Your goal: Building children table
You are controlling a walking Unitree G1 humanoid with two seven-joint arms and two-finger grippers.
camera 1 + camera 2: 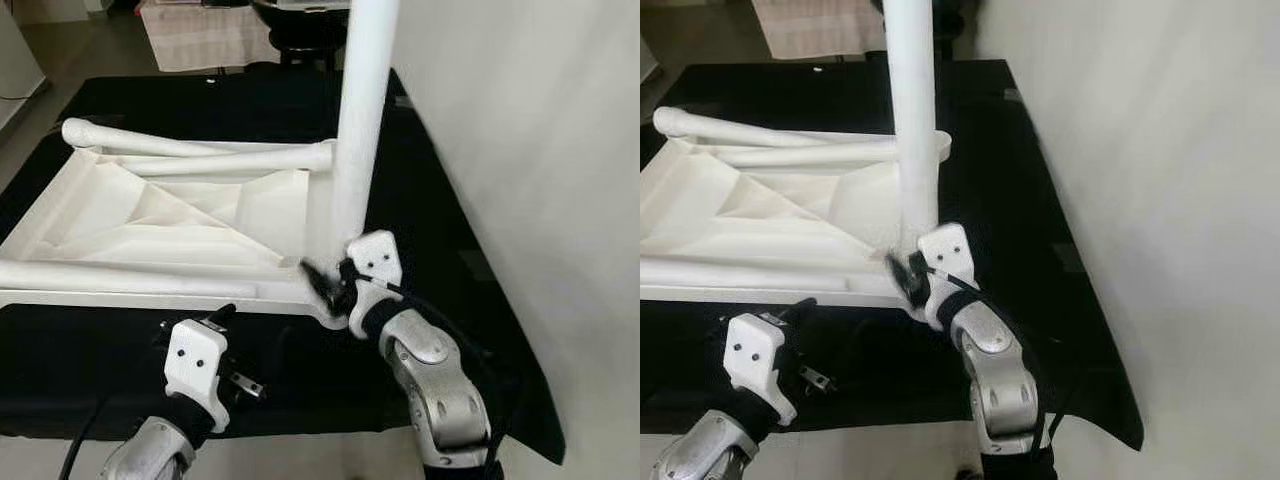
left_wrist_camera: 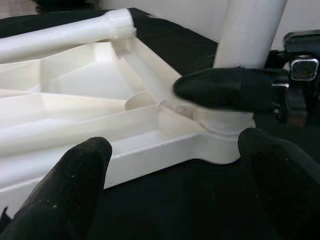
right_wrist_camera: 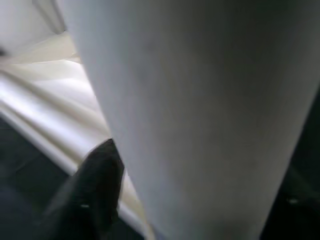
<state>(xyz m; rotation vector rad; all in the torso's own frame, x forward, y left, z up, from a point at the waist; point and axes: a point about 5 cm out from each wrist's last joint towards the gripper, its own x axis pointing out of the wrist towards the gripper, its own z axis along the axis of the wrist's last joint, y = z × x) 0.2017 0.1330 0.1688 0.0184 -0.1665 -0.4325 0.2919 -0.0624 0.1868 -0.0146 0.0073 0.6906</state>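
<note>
A white plastic tabletop [image 1: 150, 215] lies upside down on a black cloth [image 1: 420, 200], ribs facing up. One white leg [image 1: 360, 120] stands upright in its near right corner socket. My right gripper [image 1: 330, 285] is moving in, still open, around the base of this leg; one of its black fingers [image 2: 225, 90] is beside it just above the socket. Two loose legs [image 1: 230, 155] lie across the far side of the tabletop, and another loose leg [image 1: 100, 278] lies along its front. My left gripper [image 1: 200, 322] hovers open over the cloth just in front of the tabletop's front edge, holding nothing.
A white wall [image 1: 520, 150] rises close along the right side. The black cloth drops off at the near edge [image 1: 300, 425] and near right corner. Behind the table stand a light cloth-covered piece [image 1: 200, 30] and a dark stool [image 1: 300, 30].
</note>
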